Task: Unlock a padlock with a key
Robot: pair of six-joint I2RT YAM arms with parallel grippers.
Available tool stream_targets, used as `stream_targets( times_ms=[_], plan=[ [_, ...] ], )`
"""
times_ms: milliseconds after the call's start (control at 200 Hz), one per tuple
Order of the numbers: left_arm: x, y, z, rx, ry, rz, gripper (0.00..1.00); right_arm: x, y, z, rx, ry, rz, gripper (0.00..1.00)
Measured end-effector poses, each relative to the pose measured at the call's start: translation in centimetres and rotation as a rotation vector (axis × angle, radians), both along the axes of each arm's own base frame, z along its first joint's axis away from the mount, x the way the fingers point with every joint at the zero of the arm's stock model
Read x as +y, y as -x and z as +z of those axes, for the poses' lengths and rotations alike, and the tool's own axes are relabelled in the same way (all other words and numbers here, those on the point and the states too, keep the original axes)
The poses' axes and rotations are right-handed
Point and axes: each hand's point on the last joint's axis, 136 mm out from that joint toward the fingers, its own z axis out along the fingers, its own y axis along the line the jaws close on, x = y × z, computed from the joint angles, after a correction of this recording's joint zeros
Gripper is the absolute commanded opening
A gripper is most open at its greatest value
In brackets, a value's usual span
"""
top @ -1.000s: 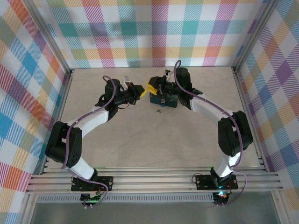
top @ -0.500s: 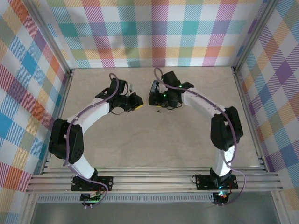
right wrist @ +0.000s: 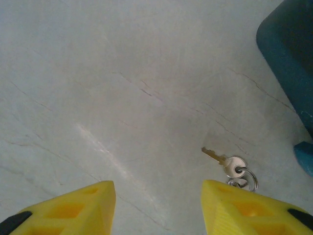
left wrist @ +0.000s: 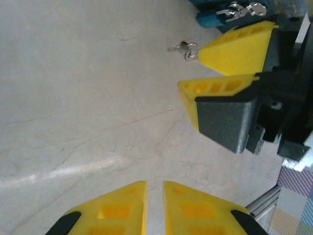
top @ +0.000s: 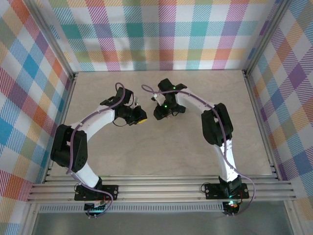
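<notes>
we are seeing the left gripper hovering low over the pale bench, its yellow fingers standing only slightly apart with a narrow slit between them and nothing in it. just ahead of it in the left wrist view, the right gripper is pointing down at the bench, and its fingers are standing well apart and holding nothing. the key is lying flat on the bench, on a small ring, just in front of the tip of the finger on the right of the right wrist view, not touching it as far as we can tell. farther on, the blue latch of the tin is sticking out near the key, with silvery metal parts on it. the dark blue tin is sitting just beyond, at the right edge of the right wrist view.
</notes>
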Motion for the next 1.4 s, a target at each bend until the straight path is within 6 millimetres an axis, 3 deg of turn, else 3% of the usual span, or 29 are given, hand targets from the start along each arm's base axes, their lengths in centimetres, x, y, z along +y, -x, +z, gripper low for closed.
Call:
stream_targets(
  times_ms=[255,600,800,1010,1160,1400],
  plan=[
    [1.0,1.4,0.2,-0.002,-0.027,0.007,0.16,-1.0,-0.4,-2.1,-0.017,0.085,0.075,0.53],
    [1.1,1.4,0.2,-0.013,-0.036,-0.002,0.16,-2.0,-1.0,-2.3,-0.058,0.153,0.115,0.54],
    [1.1,1.4,0.2,-0.013,-0.040,-0.010,0.15,-2.5,-1.0,-3.6,-0.053,0.194,0.141,0.53],
    [1.3,1.7,-0.1,0.001,-0.051,-0.023,0.14,-2.5,-1.1,-3.6,-0.053,0.193,0.152,0.43],
    [1.6,1.7,-0.2,0.008,-0.051,-0.021,0.14,-2.4,-0.6,-3.7,-0.029,0.176,0.150,0.28],
    [2.1,1.5,-0.3,0.015,-0.045,-0.019,0.13,-3.0,2.4,-3.7,0.051,0.131,0.121,0.10]
  ],
)
